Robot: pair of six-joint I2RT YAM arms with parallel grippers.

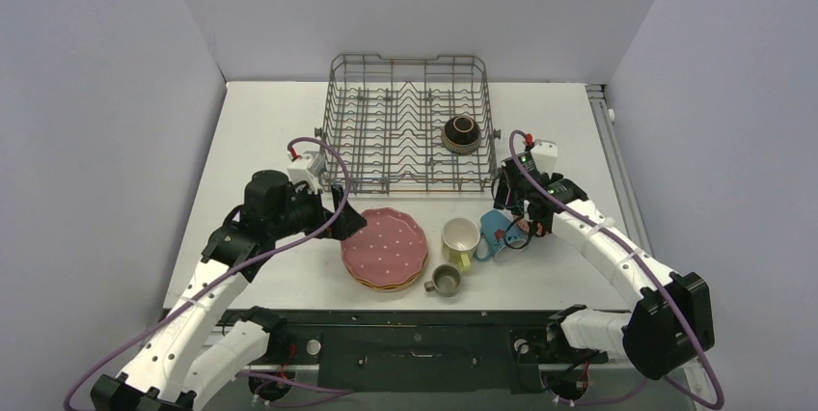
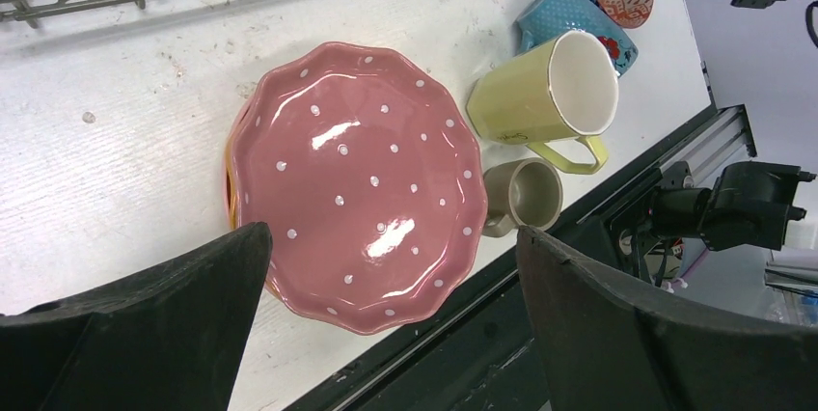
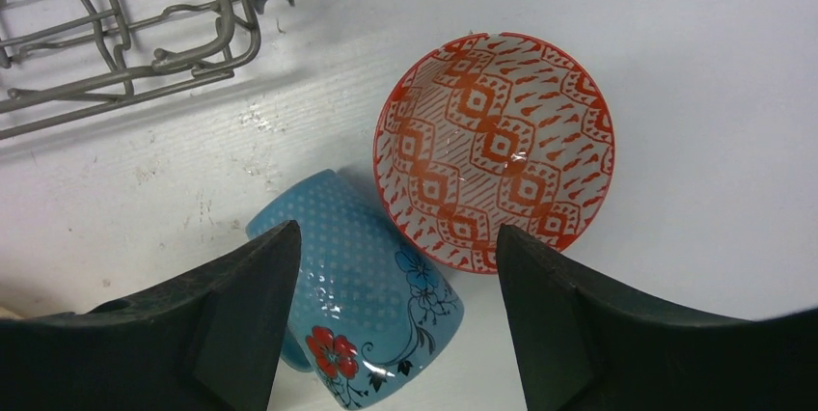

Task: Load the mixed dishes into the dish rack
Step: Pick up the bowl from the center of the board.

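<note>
Left gripper [image 1: 345, 213] spread, nearer the pink plate [image 1: 384, 242].
Plate lies flat at 4 o'clock from it, seen from overhead; right gripper [image 3: 395, 237], also spread, hangs near red-patterned bowl [image 3: 494, 150].

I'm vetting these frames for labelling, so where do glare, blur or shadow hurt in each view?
Left wrist: bright glare patches on the pink plate, its dots legible. Right wrist: a faint glint inside the red-patterned bowl, the blue mug sharp. Top external: even light, soft shadows, the dark brown bowl small and lacking detail.
</note>
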